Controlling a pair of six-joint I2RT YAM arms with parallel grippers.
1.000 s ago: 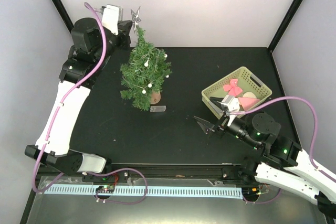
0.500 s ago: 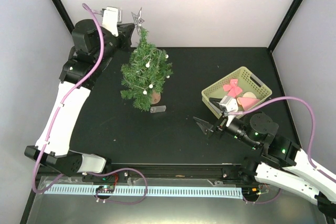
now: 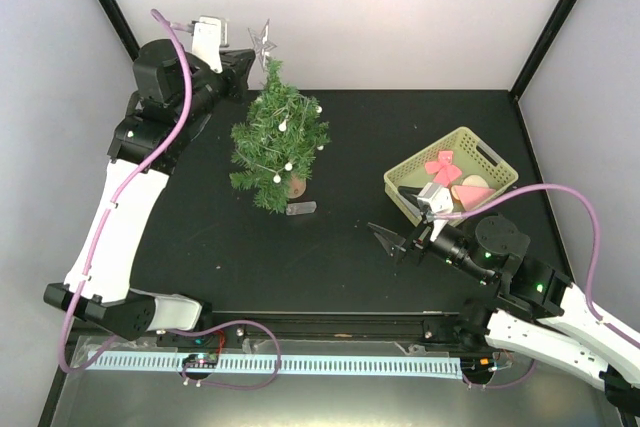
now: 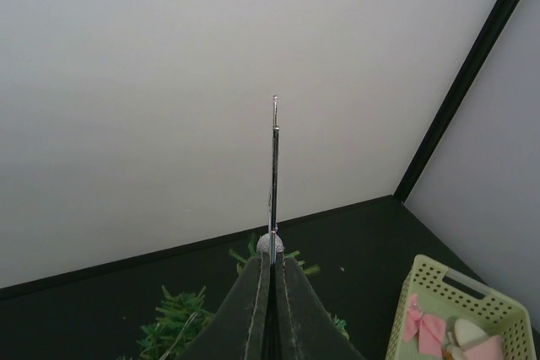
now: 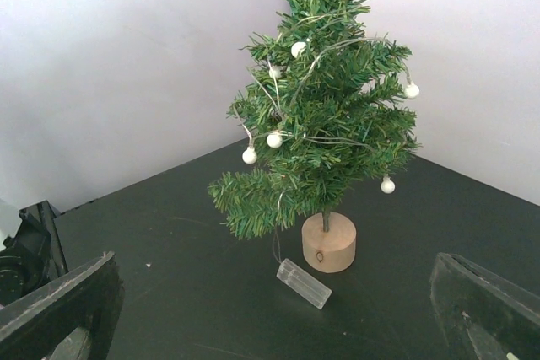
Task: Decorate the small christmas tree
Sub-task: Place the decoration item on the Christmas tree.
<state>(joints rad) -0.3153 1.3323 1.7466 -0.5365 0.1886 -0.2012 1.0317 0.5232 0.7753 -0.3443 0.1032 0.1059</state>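
Change: the left arm's wrist has drawn slightly back and to the left, and the tip of the small christmas tree [image 3: 278, 142] now sits a touch further right.
Left gripper [image 3: 246, 55]: raised at the far left of the table [image 3: 200, 247], fingers pressed together on a silver star [image 3: 262, 39], which is seen edge-on in the left wrist view.
Silver star: directly above the treetop; contact cannot be told.
Small christmas tree: upright left of centre on its round wooden base [image 5: 328, 242], strung with white beads on wire.
Clear box [image 3: 301, 208]: lying just beside the base.
Right gripper [image 3: 390, 242]: raised, right of centre, jaws spread wide, holding nothing, facing the tree.
Basket [image 3: 470, 135]: yellow-green, far right, with a pink bow [image 3: 441, 165] inside.
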